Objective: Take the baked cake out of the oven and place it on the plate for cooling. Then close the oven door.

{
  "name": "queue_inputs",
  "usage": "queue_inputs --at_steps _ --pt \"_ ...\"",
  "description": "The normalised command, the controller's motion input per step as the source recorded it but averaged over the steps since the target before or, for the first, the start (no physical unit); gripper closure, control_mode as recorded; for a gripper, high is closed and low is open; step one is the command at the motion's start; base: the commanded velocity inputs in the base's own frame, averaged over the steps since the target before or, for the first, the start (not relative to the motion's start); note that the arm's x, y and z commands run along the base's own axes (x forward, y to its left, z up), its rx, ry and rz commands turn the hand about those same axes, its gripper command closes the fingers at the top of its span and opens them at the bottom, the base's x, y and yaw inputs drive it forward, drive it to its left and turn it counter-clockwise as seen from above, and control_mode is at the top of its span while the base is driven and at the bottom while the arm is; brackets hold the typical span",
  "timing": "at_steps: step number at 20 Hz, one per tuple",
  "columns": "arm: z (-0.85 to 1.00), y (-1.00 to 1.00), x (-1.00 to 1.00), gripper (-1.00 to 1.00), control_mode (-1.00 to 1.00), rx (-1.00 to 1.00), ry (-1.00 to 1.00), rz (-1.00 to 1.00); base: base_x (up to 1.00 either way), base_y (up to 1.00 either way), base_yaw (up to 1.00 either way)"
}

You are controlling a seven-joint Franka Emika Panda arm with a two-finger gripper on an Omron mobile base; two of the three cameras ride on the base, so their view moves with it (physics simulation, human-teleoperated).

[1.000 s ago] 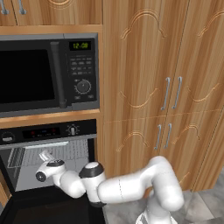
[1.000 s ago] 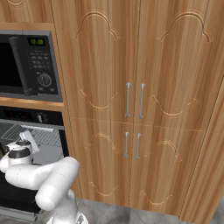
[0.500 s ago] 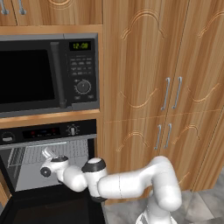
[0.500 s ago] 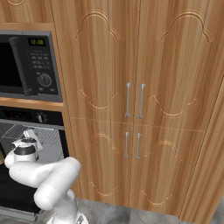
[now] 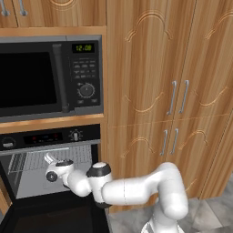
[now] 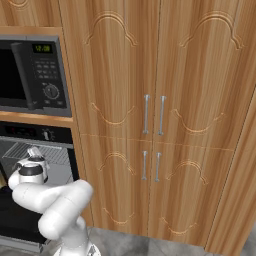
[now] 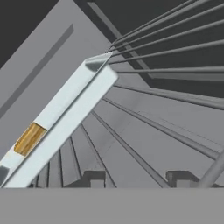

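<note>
Looking from the left base view, the oven (image 5: pixel 50 164) sits open under the microwave (image 5: pixel 50 75) with the gripper (image 5: pixel 48 159) inside at its wire rack (image 5: pixel 27 160), same from the right, while the hand view shows a pale tray (image 7: pixel 61 118) with something golden (image 7: pixel 29 138) in it, can't tell the jaws' spread.

A black oven (image 5: pixel 50 136) with grey interior sits at lower left beneath a black microwave (image 5: pixel 50 75) showing a green clock; warm brown wood-grain cabinets (image 5: pixel 168 91) fill the right.
</note>
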Motion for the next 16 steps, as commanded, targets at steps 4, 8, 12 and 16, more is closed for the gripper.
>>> queue_inputs --at_steps 4,8,12,16 --pt "-0.45 0.31 -0.45 1.00 -1.00 -0.21 0.00 0.05 0.00 0.00 0.00" --pt "-0.45 0.38 -0.63 1.00 -1.00 -0.20 -0.07 0.03 0.00 0.00 0.00" --pt "-0.47 0.39 -0.58 1.00 -1.00 -0.22 -0.03 0.02 0.00 0.00 0.00" --pt "-0.45 0.40 -0.57 1.00 -1.00 -0.23 0.00 0.01 0.00 0.00 0.00"
